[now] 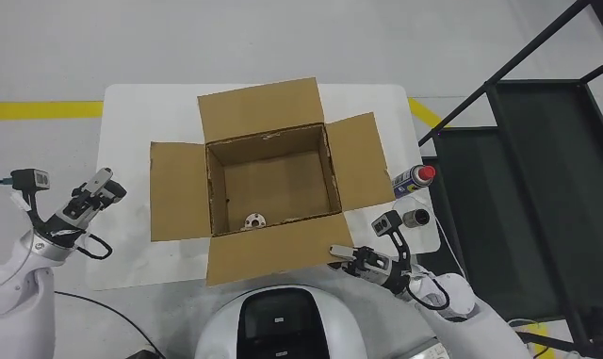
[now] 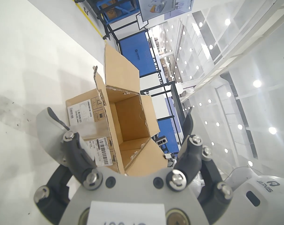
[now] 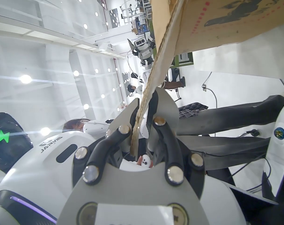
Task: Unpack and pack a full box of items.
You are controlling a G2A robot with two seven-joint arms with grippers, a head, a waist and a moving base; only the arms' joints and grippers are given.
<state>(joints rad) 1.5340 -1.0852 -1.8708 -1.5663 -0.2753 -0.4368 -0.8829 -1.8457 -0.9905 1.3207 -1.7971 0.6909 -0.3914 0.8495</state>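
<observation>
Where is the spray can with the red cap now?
In the top view, the spray can lies on the table at the robot's right, beside the box's right flap.

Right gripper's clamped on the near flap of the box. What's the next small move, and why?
Probably bring the left gripper over the box, toward the round part on its floor. The right gripper is shut on the near flap, so it is occupied; the left is open and empty at the table's edge. A spray can and a small cylinder already lie outside.
</observation>
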